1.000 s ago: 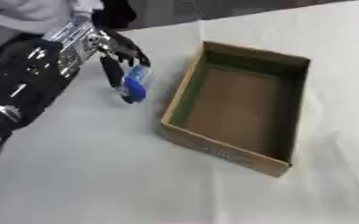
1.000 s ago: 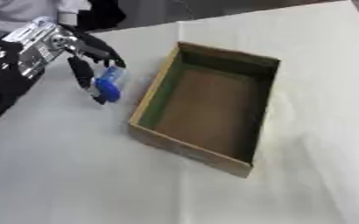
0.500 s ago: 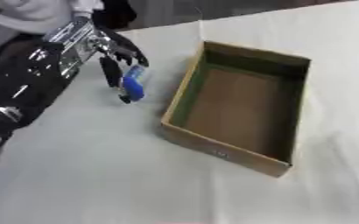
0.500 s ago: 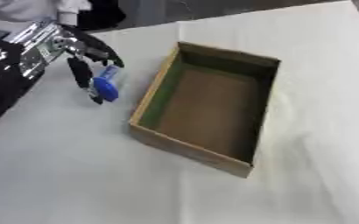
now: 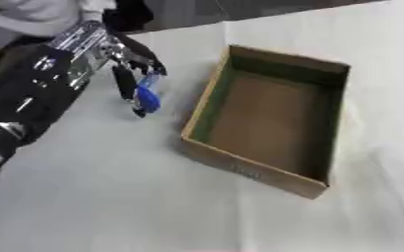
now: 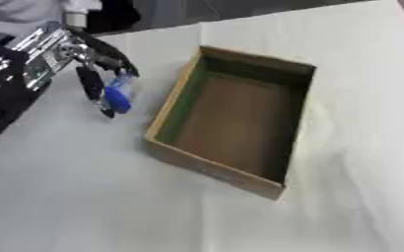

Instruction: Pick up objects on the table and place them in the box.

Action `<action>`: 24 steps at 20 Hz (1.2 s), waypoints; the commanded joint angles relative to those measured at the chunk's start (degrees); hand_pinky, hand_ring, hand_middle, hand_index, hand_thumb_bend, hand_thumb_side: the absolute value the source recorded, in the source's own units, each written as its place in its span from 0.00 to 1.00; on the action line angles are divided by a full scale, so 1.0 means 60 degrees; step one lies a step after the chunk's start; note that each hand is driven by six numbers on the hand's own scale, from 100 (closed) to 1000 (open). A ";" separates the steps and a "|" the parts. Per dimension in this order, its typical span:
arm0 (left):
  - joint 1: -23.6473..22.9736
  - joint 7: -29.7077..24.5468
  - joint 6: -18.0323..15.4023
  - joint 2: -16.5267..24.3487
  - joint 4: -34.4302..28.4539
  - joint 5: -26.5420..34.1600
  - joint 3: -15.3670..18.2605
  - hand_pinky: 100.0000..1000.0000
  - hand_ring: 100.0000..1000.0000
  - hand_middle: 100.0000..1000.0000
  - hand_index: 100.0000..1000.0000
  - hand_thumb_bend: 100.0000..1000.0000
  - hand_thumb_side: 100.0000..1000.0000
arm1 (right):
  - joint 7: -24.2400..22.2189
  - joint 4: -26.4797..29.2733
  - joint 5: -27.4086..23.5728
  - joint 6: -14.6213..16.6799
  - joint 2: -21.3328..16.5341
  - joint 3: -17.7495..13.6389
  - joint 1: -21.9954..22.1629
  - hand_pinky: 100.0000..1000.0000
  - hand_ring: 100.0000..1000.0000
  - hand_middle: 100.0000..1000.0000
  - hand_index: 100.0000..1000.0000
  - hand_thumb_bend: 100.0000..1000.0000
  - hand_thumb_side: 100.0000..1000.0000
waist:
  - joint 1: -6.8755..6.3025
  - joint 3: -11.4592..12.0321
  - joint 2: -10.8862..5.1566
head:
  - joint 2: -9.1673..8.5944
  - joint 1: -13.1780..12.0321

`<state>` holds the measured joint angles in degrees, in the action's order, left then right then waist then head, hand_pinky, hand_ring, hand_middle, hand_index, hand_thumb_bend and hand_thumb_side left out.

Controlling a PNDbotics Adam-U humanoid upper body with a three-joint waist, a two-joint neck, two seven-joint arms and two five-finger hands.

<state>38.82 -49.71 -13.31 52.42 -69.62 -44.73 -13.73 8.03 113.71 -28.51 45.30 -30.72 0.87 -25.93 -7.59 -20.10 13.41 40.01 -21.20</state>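
Reaching round a small blue object (image 5: 148,95), the left hand (image 5: 128,64) has its fingers open round it beside the box (image 5: 330,78).

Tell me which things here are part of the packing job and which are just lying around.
Part of the job:
- blue object, between the left hand's open fingers
- cardboard box, open, nothing visible inside

Just there:
- white cloth-covered table
- a person's pale sleeve at the far left edge
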 commanded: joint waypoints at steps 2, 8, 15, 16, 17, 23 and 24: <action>0.0037 -0.0330 -0.0465 0.0166 -0.0102 -0.0026 0.0203 0.72 0.74 0.81 0.95 0.69 0.29 | 0.0010 0.0148 0.0012 -0.0017 -0.0109 -0.0093 -0.0150 0.12 0.30 0.26 0.38 0.00 0.99 | 0.0095 -0.0012 -0.0125 | -0.0172 -0.0116; -0.0016 0.0615 -0.0672 0.0127 -0.0219 0.0083 0.0276 0.43 0.46 0.54 0.74 0.44 0.26 | 0.0006 0.0148 0.0008 -0.0010 -0.0102 -0.0097 -0.0141 0.12 0.30 0.26 0.38 0.00 0.99 | 0.0109 0.0000 -0.0116 | -0.0164 -0.0108; -0.0136 0.2501 -0.0840 0.0146 -0.0302 0.0124 0.0289 0.04 0.14 0.26 0.46 0.00 0.46 | 0.0010 0.0148 0.0018 0.0003 -0.0110 -0.0101 -0.0116 0.12 0.30 0.26 0.38 0.00 1.00 | 0.0126 0.0027 -0.0116 | -0.0163 -0.0096; -0.0147 0.2714 -0.0861 0.0160 -0.0304 0.0122 0.0283 0.01 0.12 0.24 0.44 0.00 0.47 | 0.0010 0.0148 0.0022 0.0007 -0.0110 -0.0100 -0.0109 0.12 0.30 0.26 0.38 0.00 1.00 | 0.0130 0.0033 -0.0115 | -0.0165 -0.0096; -0.0159 0.2890 -0.0885 0.0175 -0.0305 0.0104 0.0273 0.00 0.09 0.22 0.42 0.00 0.48 | 0.0010 0.0148 0.0027 0.0012 -0.0111 -0.0100 -0.0102 0.12 0.30 0.26 0.38 0.00 1.00 | 0.0133 0.0039 -0.0115 | -0.0165 -0.0098; -0.0168 0.3434 -0.0991 0.0275 -0.0379 -0.0071 0.0285 0.00 0.00 0.06 0.33 0.00 0.53 | 0.0017 0.0148 0.0060 0.0037 -0.0133 -0.0097 -0.0057 0.12 0.30 0.26 0.38 0.00 1.00 | 0.0132 0.0083 -0.0129 | -0.0157 -0.0086; -0.0171 0.3474 -0.1006 0.0293 -0.0399 -0.0068 0.0293 0.00 0.00 0.04 0.32 0.00 0.53 | 0.0020 0.0148 0.0066 0.0039 -0.0141 -0.0096 -0.0047 0.11 0.30 0.26 0.38 0.00 1.00 | 0.0128 0.0094 -0.0135 | -0.0157 -0.0085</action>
<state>37.35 -29.56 -19.31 51.78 -70.97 -44.80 -13.02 8.04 113.71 -28.45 45.38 -30.70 0.86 -26.01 -7.29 -19.57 13.49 39.62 -21.22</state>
